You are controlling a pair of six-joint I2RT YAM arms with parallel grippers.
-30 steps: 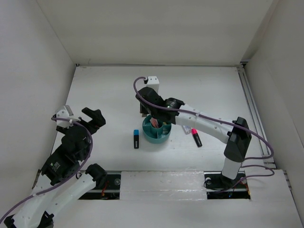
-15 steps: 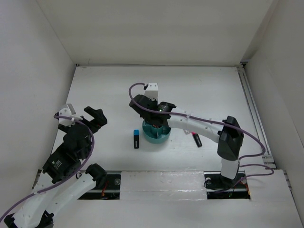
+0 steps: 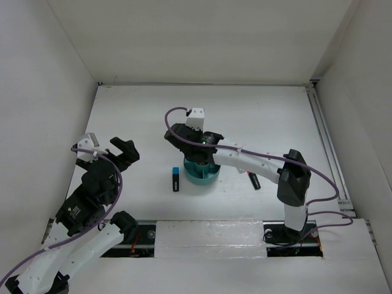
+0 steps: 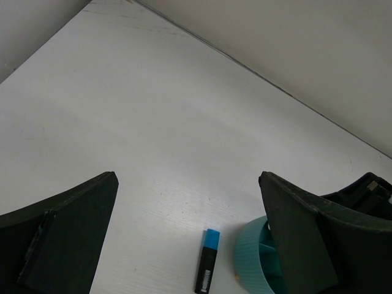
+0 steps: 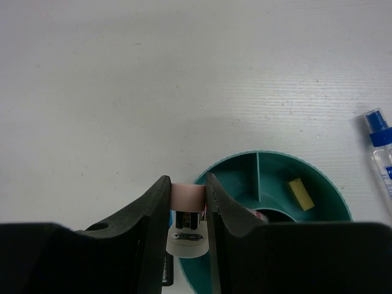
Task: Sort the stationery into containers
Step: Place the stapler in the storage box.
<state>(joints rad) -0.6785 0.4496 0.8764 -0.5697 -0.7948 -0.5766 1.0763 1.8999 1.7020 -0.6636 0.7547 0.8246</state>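
My right gripper (image 5: 187, 182) pinches the small white-pink piece (image 5: 186, 197) in its jaws, right at the rim of the teal organizer (image 5: 233, 174) on the bench. A yellow eraser (image 5: 297, 193) lies in an outer compartment. My left gripper (image 4: 188, 184) hangs well apart, jaws spread and empty. I judge this the drop-off step: next I'd centre the piece over a compartment, then release

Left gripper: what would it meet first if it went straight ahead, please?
Probably the back wall, well above the blue-capped marker between the open left gripper's fingers; depth is unclear.
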